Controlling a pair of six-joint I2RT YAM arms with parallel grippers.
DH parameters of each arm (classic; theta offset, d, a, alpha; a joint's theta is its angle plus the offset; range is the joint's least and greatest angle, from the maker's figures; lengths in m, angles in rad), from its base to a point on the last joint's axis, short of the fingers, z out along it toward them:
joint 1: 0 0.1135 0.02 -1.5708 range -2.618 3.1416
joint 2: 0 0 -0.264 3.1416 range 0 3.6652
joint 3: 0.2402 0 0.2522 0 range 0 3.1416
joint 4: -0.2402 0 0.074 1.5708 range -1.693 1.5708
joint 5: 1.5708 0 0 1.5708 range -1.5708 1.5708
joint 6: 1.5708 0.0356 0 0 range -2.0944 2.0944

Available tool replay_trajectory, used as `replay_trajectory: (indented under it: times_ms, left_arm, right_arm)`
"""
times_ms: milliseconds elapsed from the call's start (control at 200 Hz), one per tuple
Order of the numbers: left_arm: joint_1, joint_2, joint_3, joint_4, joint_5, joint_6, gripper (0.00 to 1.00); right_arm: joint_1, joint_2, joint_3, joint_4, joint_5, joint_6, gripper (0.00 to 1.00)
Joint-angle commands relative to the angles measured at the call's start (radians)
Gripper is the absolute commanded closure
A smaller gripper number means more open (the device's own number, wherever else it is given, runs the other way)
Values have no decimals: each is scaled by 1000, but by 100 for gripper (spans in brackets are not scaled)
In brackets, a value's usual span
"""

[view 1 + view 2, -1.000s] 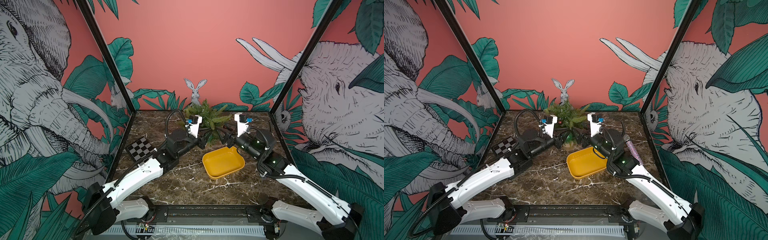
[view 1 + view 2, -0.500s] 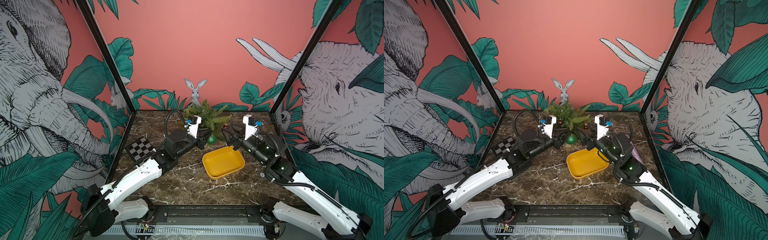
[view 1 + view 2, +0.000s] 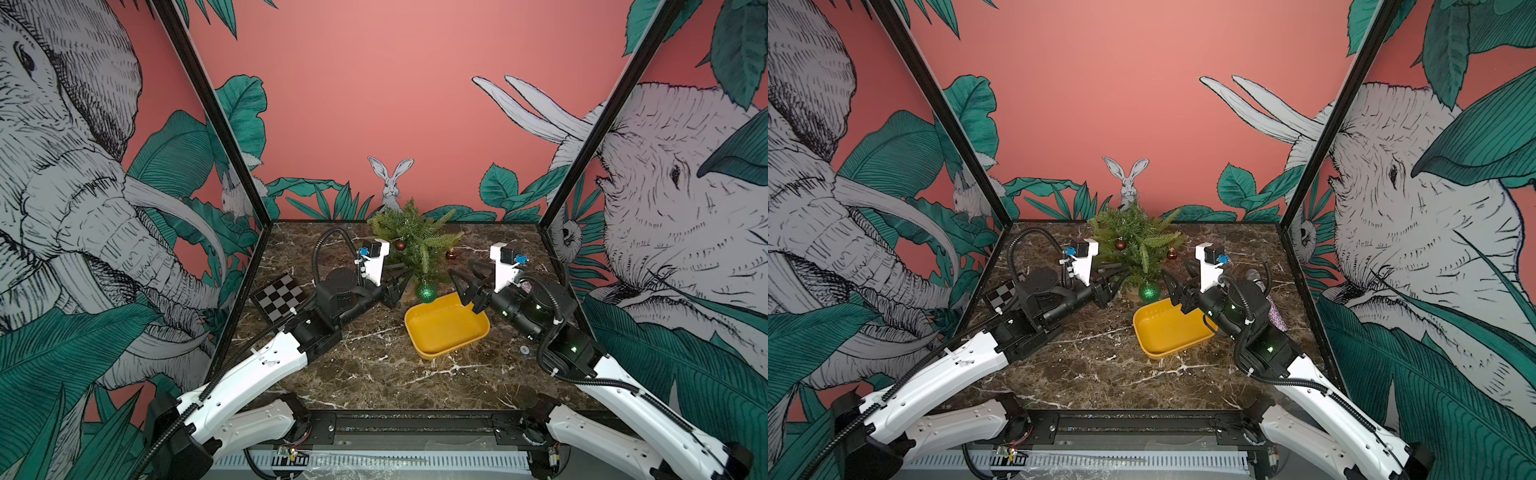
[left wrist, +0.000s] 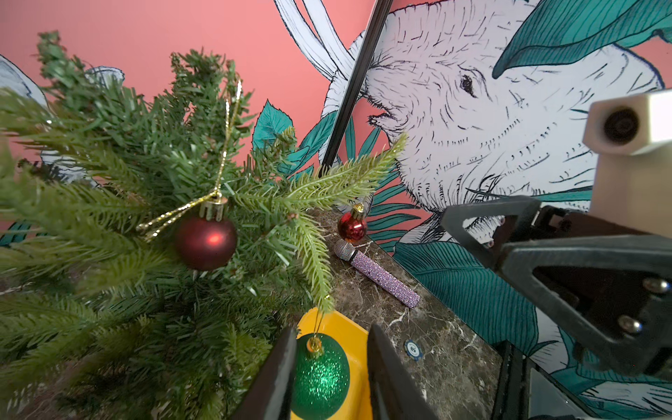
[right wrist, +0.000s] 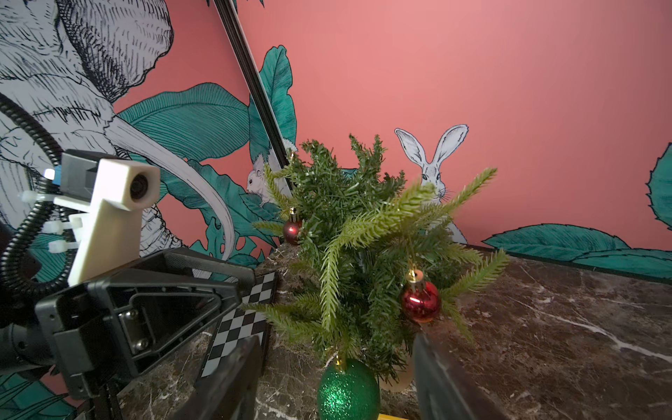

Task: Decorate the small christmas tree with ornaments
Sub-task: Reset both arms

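Since the glittery green ball (image 4: 320, 378) hangs by its wire hook from a low branch of the small christmas tree (image 3: 411, 241), just by the yellow tray's (image 3: 453, 351) far edge, my left end effector (image 4: 332, 327) stands parted short of it, gripping nothing. My right end effector (image 5: 334, 342) is wide and empty. The ball looks light, brittle and free to swing; I'd pinch its gold cap, not the shell.
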Motion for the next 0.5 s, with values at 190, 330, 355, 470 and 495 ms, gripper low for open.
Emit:
replay_trajectory:
  times_ms: [190, 330, 355, 470, 495]
  left_arm:
    - [4, -48, 21, -126, 33, 4, 57]
    - [4, -47, 54, -197, 59, 20, 49]
    - [4, -47, 60, -209, 63, 25, 47]
    - [4, -48, 89, -261, 83, 43, 34]
    - [4, -49, 94, -273, 85, 45, 30]
  right_arm:
    - [9, -32, -7, -105, -5, 23, 33]
    - [9, -39, -11, -151, -20, 18, 33]
    - [9, -39, -11, -158, -26, 15, 33]
    - [9, -43, -17, -174, -65, 1, 26]
    - [9, -45, -18, -179, -72, -1, 24]
